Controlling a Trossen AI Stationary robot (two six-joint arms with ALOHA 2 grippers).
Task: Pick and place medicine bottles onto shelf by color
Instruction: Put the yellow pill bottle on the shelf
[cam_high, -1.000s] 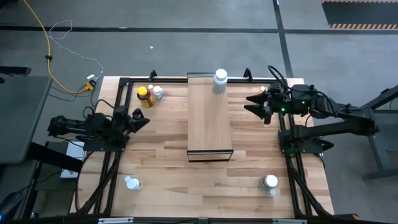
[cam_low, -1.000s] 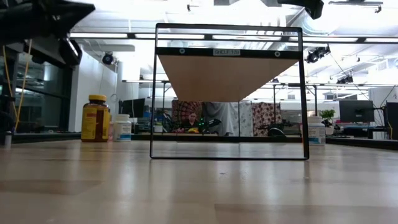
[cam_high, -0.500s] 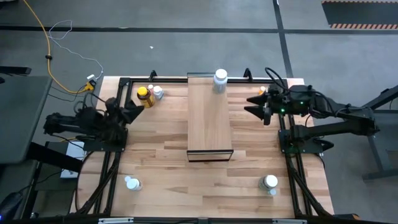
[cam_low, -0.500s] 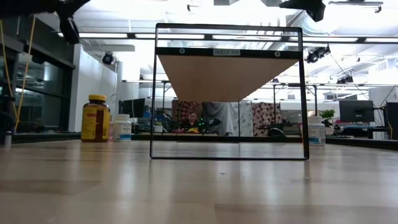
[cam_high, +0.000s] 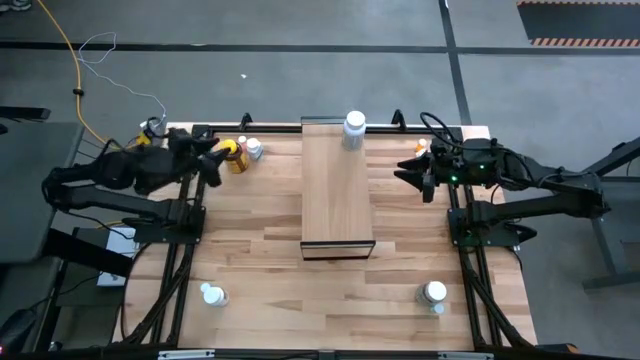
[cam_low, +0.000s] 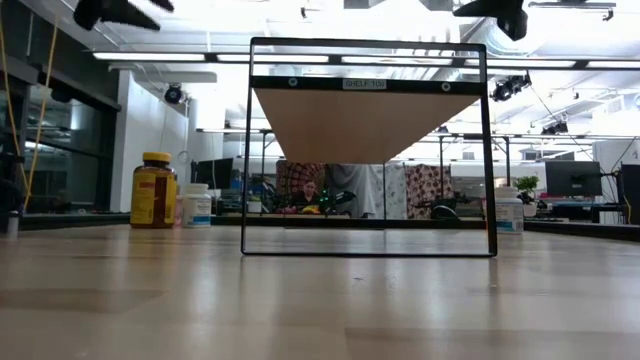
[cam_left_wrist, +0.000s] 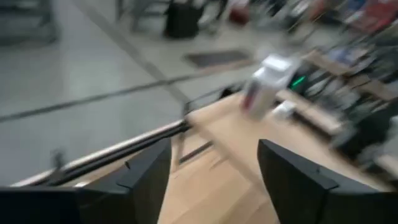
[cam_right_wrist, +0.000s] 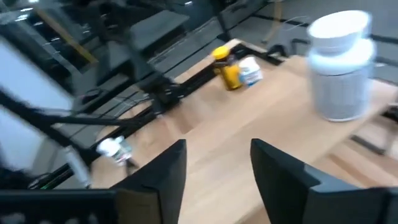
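Amber bottle (cam_high: 231, 155) stands at the table's far left corner, small white bottle (cam_high: 254, 149) just beside it. Left gripper (cam_high: 212, 160) hovers well above the amber one, fingers parted, empty. Rigid, light, smooth plastic; likely tippy. Take it round the body below the cap. Right gripper (cam_high: 405, 171) waits right of the shelf (cam_high: 337, 190), open, empty.
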